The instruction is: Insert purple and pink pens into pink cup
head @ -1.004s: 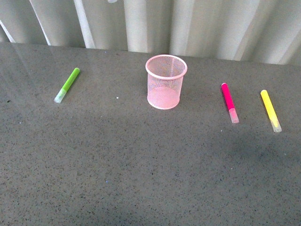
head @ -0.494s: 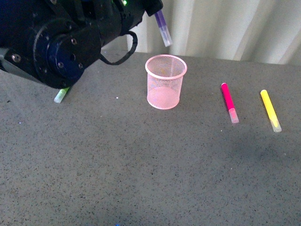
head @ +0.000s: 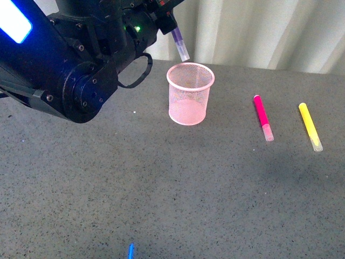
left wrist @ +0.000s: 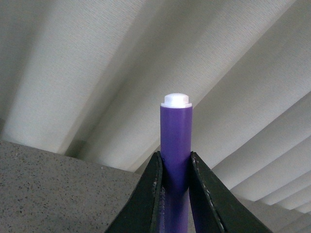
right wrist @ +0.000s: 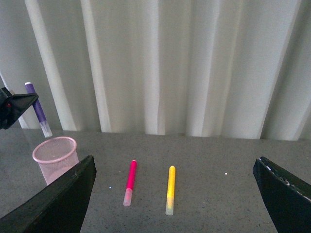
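Note:
My left gripper (head: 168, 24) is shut on the purple pen (head: 180, 44) and holds it nearly upright, pale cap down, just above the far left rim of the pink cup (head: 188, 94). In the left wrist view the purple pen (left wrist: 176, 145) stands between the shut fingers (left wrist: 151, 194). The pink pen (head: 262, 116) lies on the table to the right of the cup. In the right wrist view the pink cup (right wrist: 55, 158), the purple pen (right wrist: 39, 109) and the pink pen (right wrist: 130, 180) all show. My right gripper (right wrist: 175, 194) is open and empty, well back from them.
A yellow marker (head: 310, 125) lies right of the pink pen, also in the right wrist view (right wrist: 170, 188). The left arm (head: 81, 65) covers the table's far left, hiding the lime-green marker. A pleated white curtain (head: 259, 32) hangs behind the grey table (head: 178, 183).
The left arm came in from the left with the purple pen. In the last half second the pen moved left and lower, closer to the cup's rim.

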